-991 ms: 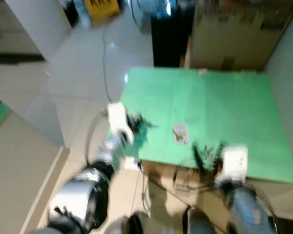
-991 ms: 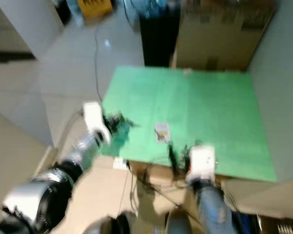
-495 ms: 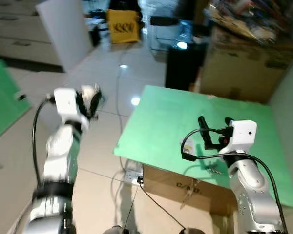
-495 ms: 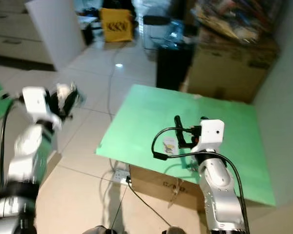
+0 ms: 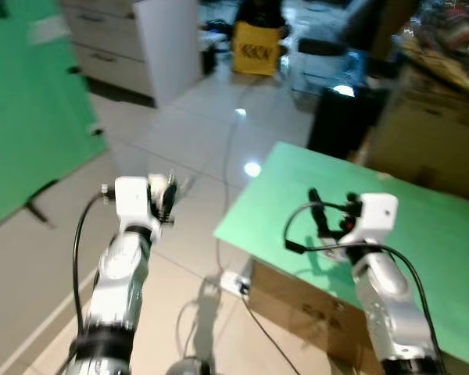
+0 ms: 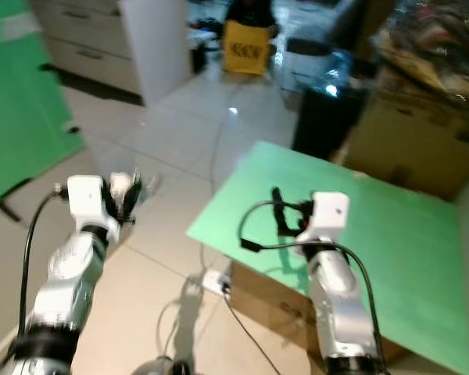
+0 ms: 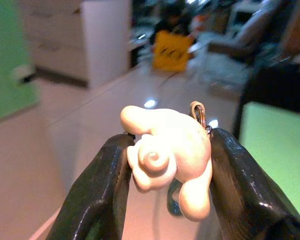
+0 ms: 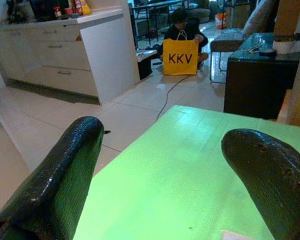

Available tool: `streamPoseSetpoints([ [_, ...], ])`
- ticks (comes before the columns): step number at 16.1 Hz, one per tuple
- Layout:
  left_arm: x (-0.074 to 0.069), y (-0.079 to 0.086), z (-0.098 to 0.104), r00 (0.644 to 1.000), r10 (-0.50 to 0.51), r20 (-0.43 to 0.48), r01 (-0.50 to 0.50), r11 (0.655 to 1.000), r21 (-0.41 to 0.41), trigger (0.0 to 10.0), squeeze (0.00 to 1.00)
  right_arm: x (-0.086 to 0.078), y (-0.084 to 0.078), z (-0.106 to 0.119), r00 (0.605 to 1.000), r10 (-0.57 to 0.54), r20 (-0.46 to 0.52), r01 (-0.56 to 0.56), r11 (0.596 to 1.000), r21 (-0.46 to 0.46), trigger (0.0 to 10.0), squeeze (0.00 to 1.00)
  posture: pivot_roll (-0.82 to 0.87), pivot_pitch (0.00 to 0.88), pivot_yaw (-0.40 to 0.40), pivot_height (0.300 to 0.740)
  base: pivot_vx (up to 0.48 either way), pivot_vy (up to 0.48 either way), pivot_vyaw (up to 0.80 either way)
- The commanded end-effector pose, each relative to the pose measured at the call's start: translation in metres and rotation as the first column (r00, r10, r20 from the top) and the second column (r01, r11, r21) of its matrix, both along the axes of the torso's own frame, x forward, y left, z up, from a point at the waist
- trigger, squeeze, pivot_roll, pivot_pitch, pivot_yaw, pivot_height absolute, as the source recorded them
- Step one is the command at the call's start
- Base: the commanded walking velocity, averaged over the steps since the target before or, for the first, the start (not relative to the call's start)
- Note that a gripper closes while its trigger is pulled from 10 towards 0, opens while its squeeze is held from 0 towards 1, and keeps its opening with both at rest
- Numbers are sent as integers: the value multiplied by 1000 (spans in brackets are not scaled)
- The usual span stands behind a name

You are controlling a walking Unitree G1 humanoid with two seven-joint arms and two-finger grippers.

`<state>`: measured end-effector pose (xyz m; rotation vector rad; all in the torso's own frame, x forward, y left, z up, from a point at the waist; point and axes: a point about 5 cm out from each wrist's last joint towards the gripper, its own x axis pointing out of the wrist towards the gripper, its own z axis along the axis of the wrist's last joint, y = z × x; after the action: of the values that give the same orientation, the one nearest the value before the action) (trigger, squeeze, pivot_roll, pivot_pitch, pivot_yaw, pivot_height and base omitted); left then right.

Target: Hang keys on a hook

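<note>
My left gripper is shut on the keys' cream smooth charm, and a metal ring pokes up behind it. In the eye views my left gripper hangs over the tiled floor, left of the green table. A tall green board stands at the far left with a small pale fitting on it, too blurred to identify. My right gripper is open over the table's near part, and my right gripper has nothing between its fingers.
A cardboard box sits under the table with a cable trailing over the floor. Behind the table stand a black unit and large boxes. A white cabinet and a yellow bag with a person behind it are farther off.
The camera has swung left and up. My left gripper has come off the table with the keys and now hangs over the floor. My right gripper has lifted above the table.
</note>
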<state>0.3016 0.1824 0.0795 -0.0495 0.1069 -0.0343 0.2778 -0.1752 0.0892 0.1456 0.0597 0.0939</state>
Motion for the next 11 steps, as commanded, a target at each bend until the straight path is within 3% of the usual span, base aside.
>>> streamPoseSetpoints([
  [1, 2, 6, 2, 999, 46, -18, -46, 998, 39, 10000, 0, -1, -1, -6, 1000, -10, -15, 11, 999, 31, 10000, 0, -54, 0, 41, 736, -277, 394, 500],
  [3, -10, 8, -13, 994, 76, -74, -69, 994, 82, 10000, 0, -2, -4, -9, 1000, -13, -26, 13, 1000, -1, 10000, 0, -52, 0, 42, 736, -343, 339, 484],
  [6, -49, 26, -47, 963, 105, -249, -85, 992, 90, 10000, 0, -7, -13, -16, 998, 14, -60, -20, 996, -87, 10000, 0, -35, 0, 18, 740, -341, 340, 469],
  [8, -50, 17, -44, 966, 73, -247, -58, 996, 67, 10000, 0, -5, -13, -19, 996, 48, -77, -56, 992, -113, 10000, 0, -14, 0, -2, 740, -304, 375, 459],
  [11, -33, 10, -29, 985, 79, -157, -66, 994, 87, 10000, 0, 5, -1, -14, 994, 99, -51, -103, 991, -81, 10000, 0, 11, 0, -16, 740, 0, 0, 435],
])
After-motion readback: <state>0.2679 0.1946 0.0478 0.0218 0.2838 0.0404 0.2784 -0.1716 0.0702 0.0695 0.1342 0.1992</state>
